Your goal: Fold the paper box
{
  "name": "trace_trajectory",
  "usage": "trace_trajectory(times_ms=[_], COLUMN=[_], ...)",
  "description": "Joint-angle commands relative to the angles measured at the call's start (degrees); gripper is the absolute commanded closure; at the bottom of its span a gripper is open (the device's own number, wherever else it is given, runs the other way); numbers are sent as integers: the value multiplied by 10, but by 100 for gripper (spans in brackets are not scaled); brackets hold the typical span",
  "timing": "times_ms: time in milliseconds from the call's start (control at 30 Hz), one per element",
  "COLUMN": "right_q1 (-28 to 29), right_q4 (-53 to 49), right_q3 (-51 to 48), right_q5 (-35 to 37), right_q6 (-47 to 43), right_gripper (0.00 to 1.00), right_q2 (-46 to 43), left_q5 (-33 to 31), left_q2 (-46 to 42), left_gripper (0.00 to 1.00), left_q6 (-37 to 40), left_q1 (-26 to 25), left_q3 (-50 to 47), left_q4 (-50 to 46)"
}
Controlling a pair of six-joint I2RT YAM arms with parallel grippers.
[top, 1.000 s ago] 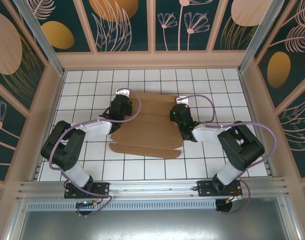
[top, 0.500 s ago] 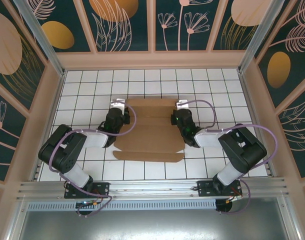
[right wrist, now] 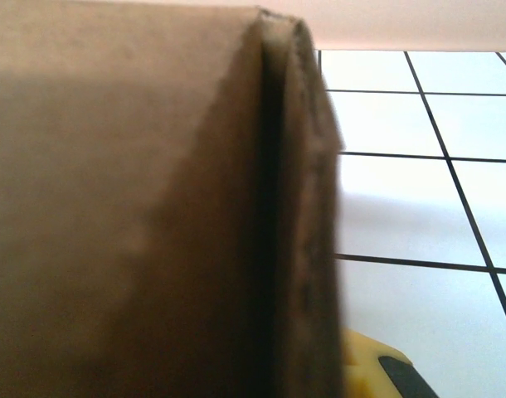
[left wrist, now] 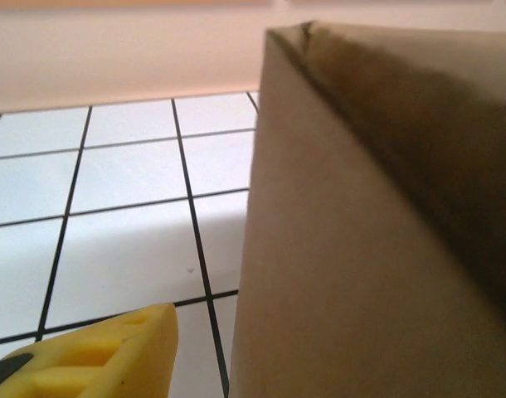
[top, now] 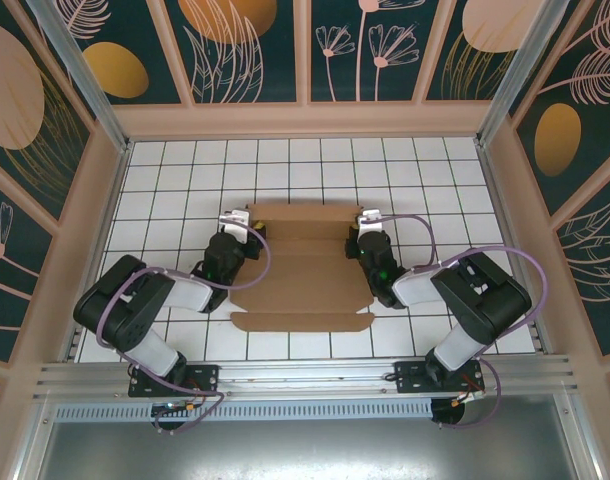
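The paper box [top: 300, 270] is plain brown cardboard in the middle of the tiled table, with a long flap lying flat along its near edge. My left gripper [top: 245, 224] is at its far left corner, open. In the left wrist view a strip of bare tile separates the yellow finger [left wrist: 104, 356] from the upright cardboard wall [left wrist: 377, 249]; the other finger is hidden behind that wall. My right gripper [top: 365, 224] is at the far right corner, shut on the paper box. Its yellow finger [right wrist: 377, 369] presses against the doubled cardboard edge [right wrist: 299, 207].
White tiles [top: 165, 180] with black lines surround the cardboard on all sides. Pale wooden walls [top: 305, 120] close the table in at the back and both sides. An aluminium rail [top: 305, 375] runs along the near edge by the arm bases.
The cardboard has slid towards the arms and squared up from its skewed position. Both grippers came nearer with it. The left jaws have opened off the cardboard wall.
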Motion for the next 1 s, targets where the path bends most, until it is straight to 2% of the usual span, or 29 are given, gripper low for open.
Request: trace_trajectory(times_ms=[0,167,367,600,800,900,967], right_q1=[7,6,2,-1,2,5,7], right_q4=[11,0,-7,-15,-25,-30,-36], right_q3=[21,28,28,32,35,37,41], right_q5=[19,22,29,19,4,4,7], right_q6=[16,15,17,16,24,25,26], right_gripper=[100,100,100,100,100,100,100], right_q2=[-13,-17,-33,-42,-53,-57,-56], left_q5=[11,6,13,34,4,-3,-5], left_q2=[-18,-19,-12,24,48,54,56], left_gripper=[44,42,50,70,87,100,100], left_q6=[-16,-37,-49,-56,-47,-39,-37], left_q1=[-1,1,0,0,0,-1,0], left_q3=[-16,-40,-54,-49,-31,-20,-17], left_q4=[54,96,123,146,141,138,140])
